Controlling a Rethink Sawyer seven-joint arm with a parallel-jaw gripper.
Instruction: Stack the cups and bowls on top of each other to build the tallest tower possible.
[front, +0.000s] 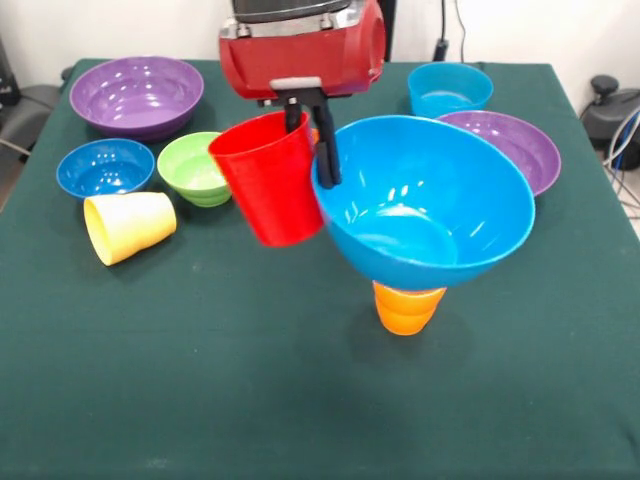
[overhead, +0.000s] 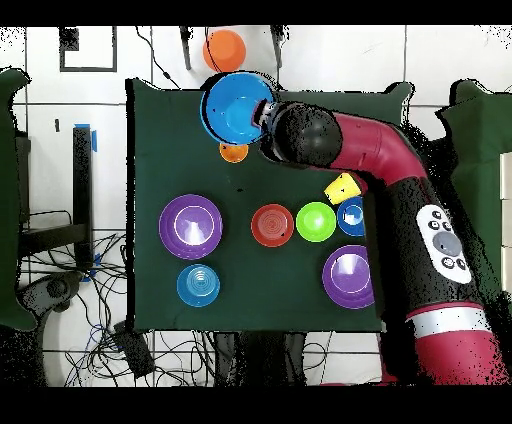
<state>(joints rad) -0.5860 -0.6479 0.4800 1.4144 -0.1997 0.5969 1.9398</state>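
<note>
My gripper (front: 310, 138) is shut on the rim of the red cup (front: 270, 180), one finger inside and one outside. The cup hangs tilted above the table, just left of the large blue bowl (front: 425, 200). That bowl hangs tilted from my gripper too, higher than the upright orange cup (front: 406, 308); they form no tower. The yellow cup (front: 128, 226) lies on its side at the left. Near it sit the dark blue bowl (front: 104, 167) and the green bowl (front: 192, 168). Purple bowls stand at the back left (front: 136, 94) and behind the blue bowl (front: 518, 145). A cyan bowl (front: 449, 88) is at the back.
In the overhead view an orange bowl (overhead: 224, 47) lies beyond the table's top edge. The arm (overhead: 380, 160) reaches over the right side of the green table (overhead: 160, 150). Cables trail on the floor around the table.
</note>
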